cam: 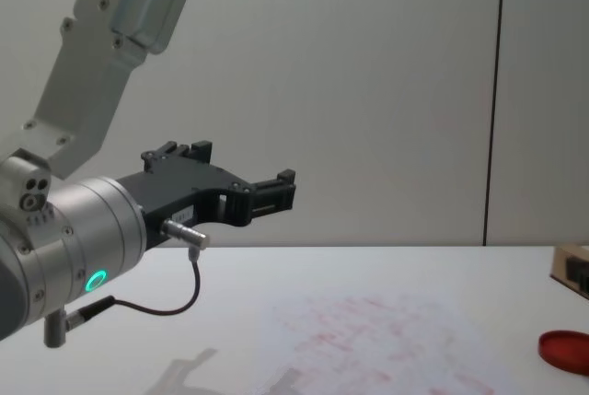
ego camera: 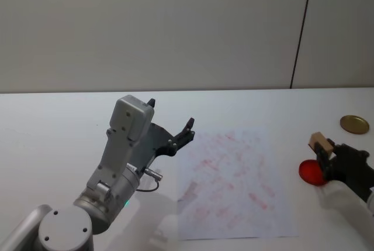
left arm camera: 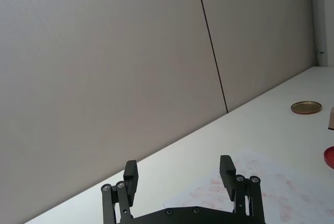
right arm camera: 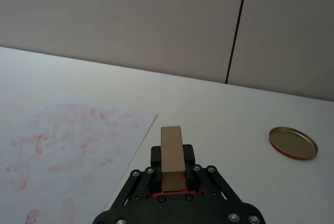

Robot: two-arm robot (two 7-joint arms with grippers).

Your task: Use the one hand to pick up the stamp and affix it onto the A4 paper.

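Stamp (ego camera: pixel 318 141) up off the table, folks, a little tan wooden block clamped between the fingers of the right gripper (ego camera: pixel 325 152) at the right side of the head view. From the right wrist camera the stamp (right arm camera: pixel 172 157) stands on end in the black jaws, which are closed tight against its sides, with a sliver of red showing at its base. Right beside and partly under that gripper sits the round red ink pad (ego camera: pixel 312 172), flat on the white table (ego camera: pixel 58 122); the chest view catches the same pad (cam: pixel 564 352) low at the right edge.

A4 paper (ego camera: pixel 234 184) lies flat in the middle of the table, to the left of the stamp and apart from it, its white face speckled all over with faint red-pink marks. The right wrist view shows the sheet (right arm camera: pixel 68 156) spreading out with its edge running close by the gripper.

Over on the other side, the left gripper (ego camera: pixel 170 121) hangs in the air above the table just off the paper's left edge, fingers spread wide with nothing between them; the left wrist view shows its two black fingertips (left arm camera: pixel 131 174) well apart. A round gold lid (ego camera: pixel 355 124) rests on the table at the far right, beyond the ink pad.
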